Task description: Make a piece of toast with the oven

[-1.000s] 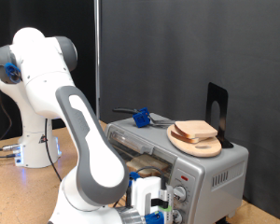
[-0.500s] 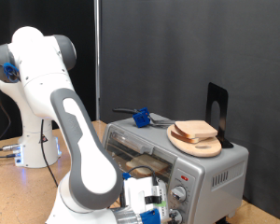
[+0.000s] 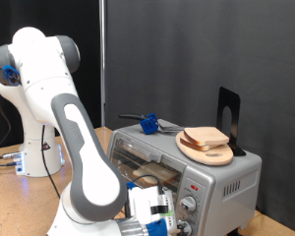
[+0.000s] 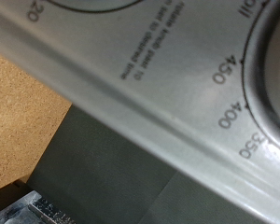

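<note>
The silver oven [image 3: 221, 182] stands at the exterior view's lower right. A tan slice, the piece of toast [image 3: 146, 177], lies inside it on the rack. My gripper [image 3: 163, 214] is low in front of the oven, right by its knobs [image 3: 191, 206]. The wrist view is filled by the oven's front panel [image 4: 131, 84], with dial marks 350, 400 and 450 beside a knob's rim [image 4: 271, 65]. A bit of one metal finger [image 4: 33, 210] shows at that view's edge. The gripper holds nothing that I can see.
A round wooden board [image 3: 206, 149] with two more bread slices [image 3: 205, 136] lies on the oven's top. A blue-handled tool [image 3: 147, 123] and a black stand [image 3: 229, 116] are also up there. The arm's white base [image 3: 34, 108] stands at the exterior view's left on the wooden table [image 3: 20, 202].
My gripper has turned slightly, staying by the oven's knobs. The bread slices have not moved.
</note>
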Action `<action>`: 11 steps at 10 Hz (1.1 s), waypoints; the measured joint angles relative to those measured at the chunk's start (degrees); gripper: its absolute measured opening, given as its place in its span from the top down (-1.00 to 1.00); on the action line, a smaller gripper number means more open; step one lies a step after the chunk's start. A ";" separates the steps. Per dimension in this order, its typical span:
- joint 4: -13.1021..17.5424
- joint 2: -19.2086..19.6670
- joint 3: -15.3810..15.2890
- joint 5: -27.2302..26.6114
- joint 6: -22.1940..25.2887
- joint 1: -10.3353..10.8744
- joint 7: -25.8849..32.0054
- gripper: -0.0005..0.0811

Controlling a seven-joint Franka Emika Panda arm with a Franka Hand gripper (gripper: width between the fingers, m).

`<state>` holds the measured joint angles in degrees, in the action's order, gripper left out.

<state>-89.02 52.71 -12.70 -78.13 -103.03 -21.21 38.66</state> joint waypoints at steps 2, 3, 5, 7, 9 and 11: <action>-0.03 -0.03 0.00 -0.02 -0.03 0.00 0.00 0.74; -0.04 -0.12 0.01 -0.15 -0.19 -0.07 0.00 0.74; -0.10 -0.97 0.02 -0.34 -0.18 -0.60 -0.08 0.16; -0.39 -1.79 0.06 -0.34 0.27 -1.22 -0.74 -0.19; -0.94 -2.70 0.48 0.43 4.17 -2.94 -3.20 -0.63; -1.68 -3.93 1.22 2.39 10.06 -5.55 -6.81 -0.91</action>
<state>-90.70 48.78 -11.48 -75.74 -92.97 -26.76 31.85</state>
